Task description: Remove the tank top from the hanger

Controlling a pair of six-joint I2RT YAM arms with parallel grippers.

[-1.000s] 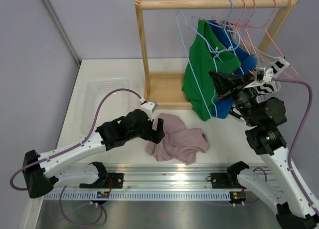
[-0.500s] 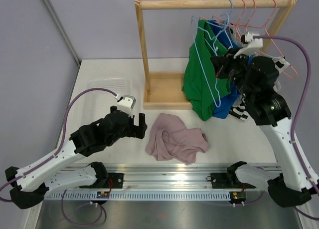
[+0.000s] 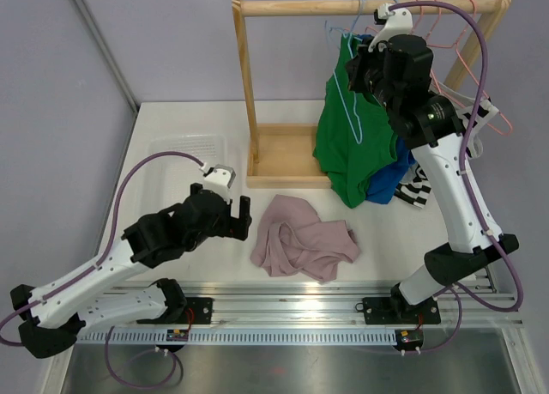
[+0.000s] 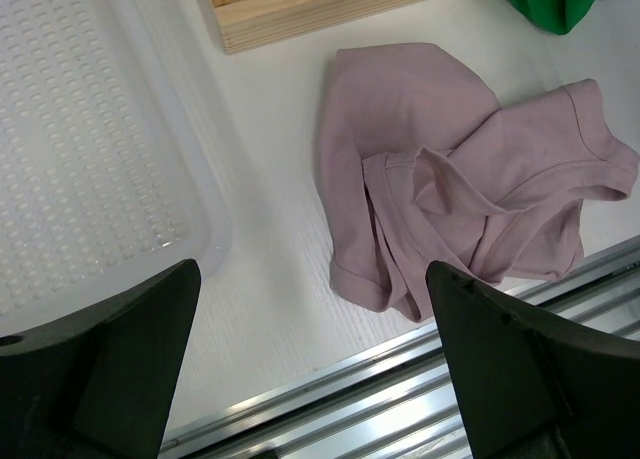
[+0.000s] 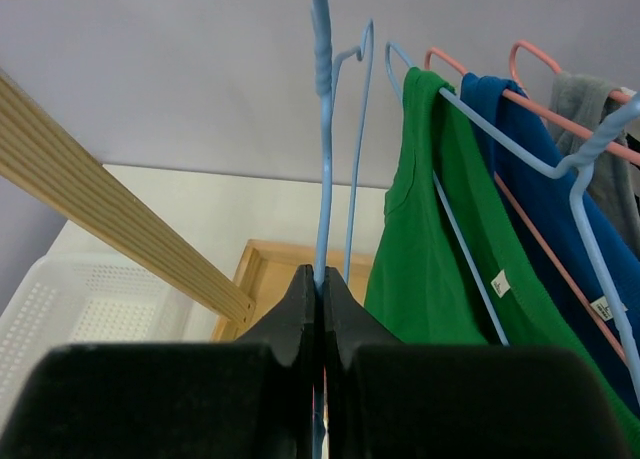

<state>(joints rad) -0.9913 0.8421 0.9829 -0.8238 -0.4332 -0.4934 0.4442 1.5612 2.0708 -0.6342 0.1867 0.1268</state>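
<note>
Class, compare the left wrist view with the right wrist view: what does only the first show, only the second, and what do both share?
Only the left wrist: the mauve garment crumpled on the table, between open left fingers. Only the right wrist: the right fingers shut on a blue hanger, the blue top and the wooden rail. Both: the green top, the perforated tray and the rack base.

I see a plain lavender wall (image 3: 171, 42) at the back, with a grey strip (image 3: 101, 46) slanting down it on the left; the table (image 3: 189, 119) is white and matte; a metal rail (image 3: 300, 301) along its near edge catches a bright glare; a wooden rack (image 3: 246, 85) stands at the far side.
</note>
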